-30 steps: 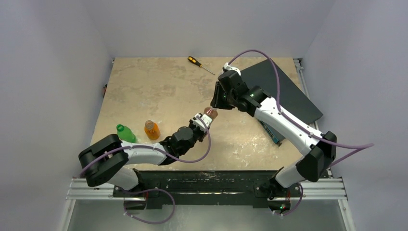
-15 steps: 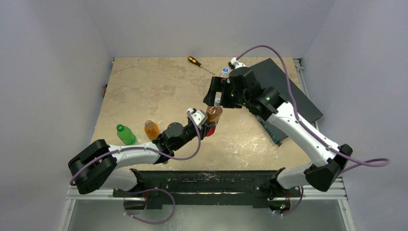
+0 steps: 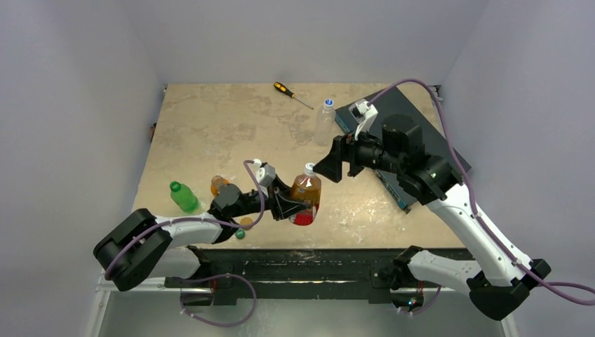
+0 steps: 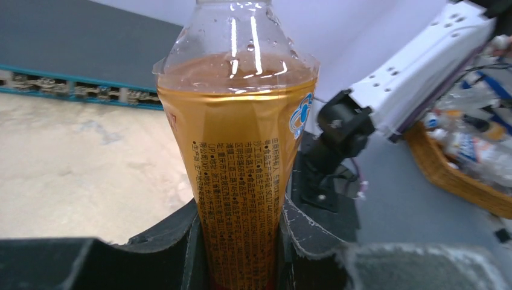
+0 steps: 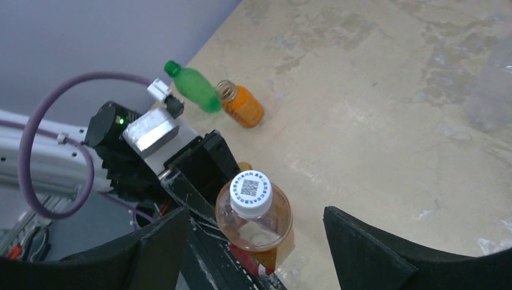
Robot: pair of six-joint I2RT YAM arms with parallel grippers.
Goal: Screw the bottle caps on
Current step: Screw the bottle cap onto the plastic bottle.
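An amber bottle of tea-coloured liquid stands upright with a white cap on its neck. My left gripper is shut on its lower body, a pad pressed to each side. My right gripper is open just above and to the right of the cap, its wide fingers clear of the bottle on either side. A green bottle and an uncapped orange bottle stand at the near left. Far back stands a clear bottle with a blue cap. A small orange cap and a dark green cap lie by my left arm.
A black-and-orange screwdriver lies at the far edge. A flat black box with a blue-edged port strip covers the table's right side. Walls close in the left, far and right edges.
My right gripper has opened off the white cap and drawn back to the right. My left arm has pulled the amber bottle toward the near edge. The clear bottle now shows.
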